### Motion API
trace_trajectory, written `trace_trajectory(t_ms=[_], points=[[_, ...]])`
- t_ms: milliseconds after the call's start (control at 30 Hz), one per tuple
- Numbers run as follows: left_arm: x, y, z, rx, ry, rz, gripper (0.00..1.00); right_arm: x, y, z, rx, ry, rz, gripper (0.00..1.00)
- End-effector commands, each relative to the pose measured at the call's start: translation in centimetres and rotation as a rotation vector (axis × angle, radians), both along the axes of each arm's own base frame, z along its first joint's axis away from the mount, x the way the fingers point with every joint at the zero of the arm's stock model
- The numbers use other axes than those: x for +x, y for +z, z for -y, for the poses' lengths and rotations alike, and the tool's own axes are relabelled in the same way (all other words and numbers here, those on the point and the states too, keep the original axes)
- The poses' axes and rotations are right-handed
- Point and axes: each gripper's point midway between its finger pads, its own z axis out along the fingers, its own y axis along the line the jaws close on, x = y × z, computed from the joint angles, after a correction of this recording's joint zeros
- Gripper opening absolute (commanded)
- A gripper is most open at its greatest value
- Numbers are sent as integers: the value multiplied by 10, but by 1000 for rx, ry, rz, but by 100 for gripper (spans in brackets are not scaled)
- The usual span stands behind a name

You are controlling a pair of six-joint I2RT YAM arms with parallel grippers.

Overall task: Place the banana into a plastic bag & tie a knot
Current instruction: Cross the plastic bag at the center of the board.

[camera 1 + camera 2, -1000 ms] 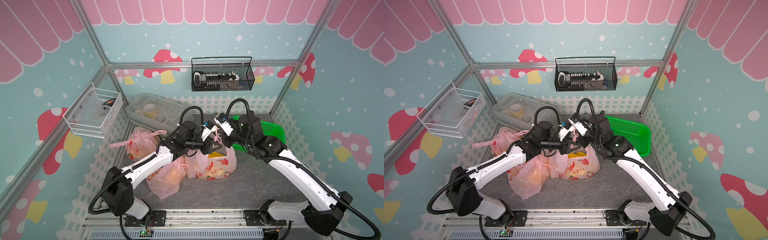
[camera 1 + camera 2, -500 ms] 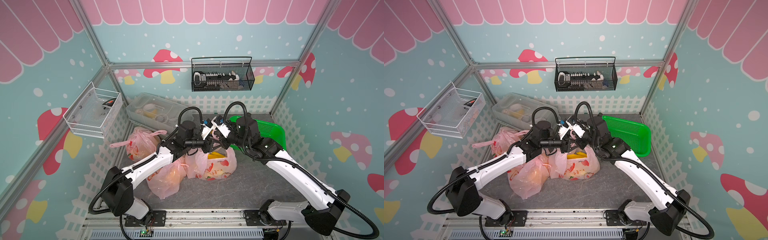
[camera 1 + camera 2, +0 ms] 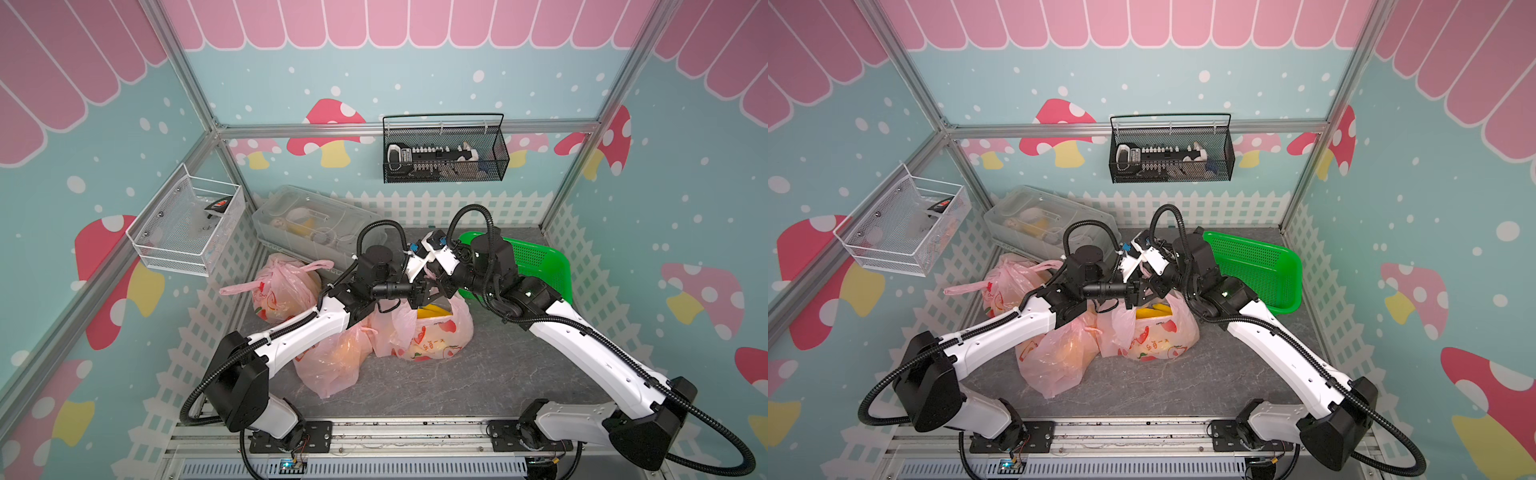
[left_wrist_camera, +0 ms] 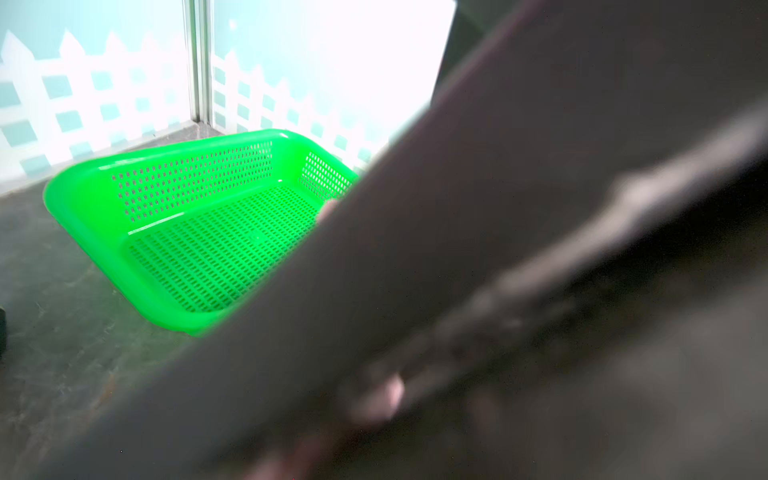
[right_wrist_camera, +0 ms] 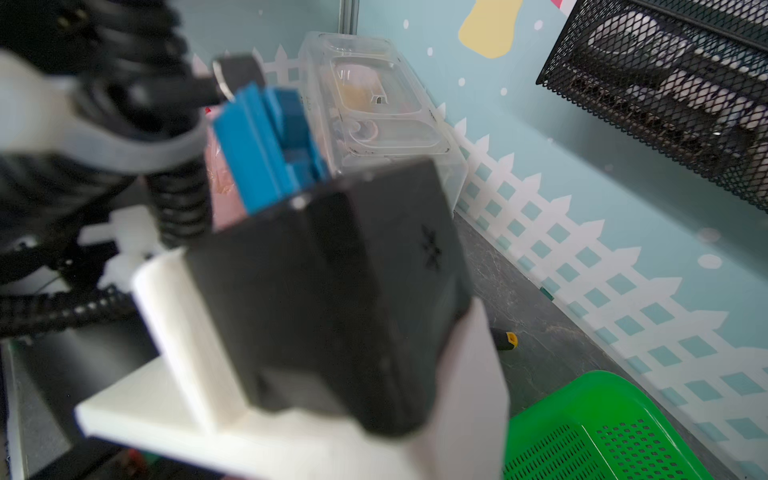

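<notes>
My right gripper (image 3: 441,286) is pinched together, left gripper (image 3: 419,291) can't tell; both just above pink plastic bag (image 3: 436,337) w/ banana (image 3: 430,311). Knot step imo: pull bag top taut, don't lift.

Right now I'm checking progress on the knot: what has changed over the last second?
The right arm barely moved, and the right pincer still sits close against the left pincer above the banana bag. No grab or release shows, because the jaws are hidden. The banana bag, the pink bag beside it and the green basket stayed put.
</notes>
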Motion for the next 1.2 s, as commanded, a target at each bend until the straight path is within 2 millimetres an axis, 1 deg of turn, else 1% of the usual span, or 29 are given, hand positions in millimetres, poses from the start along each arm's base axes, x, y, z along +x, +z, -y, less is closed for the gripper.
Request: trace_trajectory(t_ms=[0,67,133,200,233,333,433,467,567,633,700,800,900,1000,1167], points=[[7,8,4,-35,16,18,25,-8,3,-8,42,40,-7,0],[10,7,4,-32,26,16,17,-9,1,-6,40,33,-23,0],[10,4,3,-27,30,15,11,-12,1,-3,39,32,-36,6],[10,1,0,-26,36,16,6,-16,5,2,44,22,-36,15],[11,0,-2,-25,41,15,5,-19,10,7,48,11,-32,22],[9,-4,-6,-18,41,16,4,-29,25,23,66,-14,-23,39],[8,-7,-10,-10,43,30,3,-31,36,47,83,-78,-23,48],[6,-8,-11,-7,40,33,3,-29,35,54,88,-100,-34,50],[3,-7,-11,-5,24,44,3,-26,28,72,103,-141,-77,52],[0,-6,-12,-9,13,53,3,-24,21,78,117,-141,-109,53],[-3,-6,-12,-12,4,62,3,-26,12,76,112,-112,-133,53],[-6,-4,-14,-12,-7,75,3,-30,4,68,108,-56,-163,53],[-8,-4,-14,-11,-18,82,3,-37,0,57,118,19,-192,53],[-12,-3,-14,-13,-33,92,3,-35,-4,55,116,23,-200,52],[-18,0,-16,-21,-57,107,3,-30,-10,51,108,29,-221,44]])
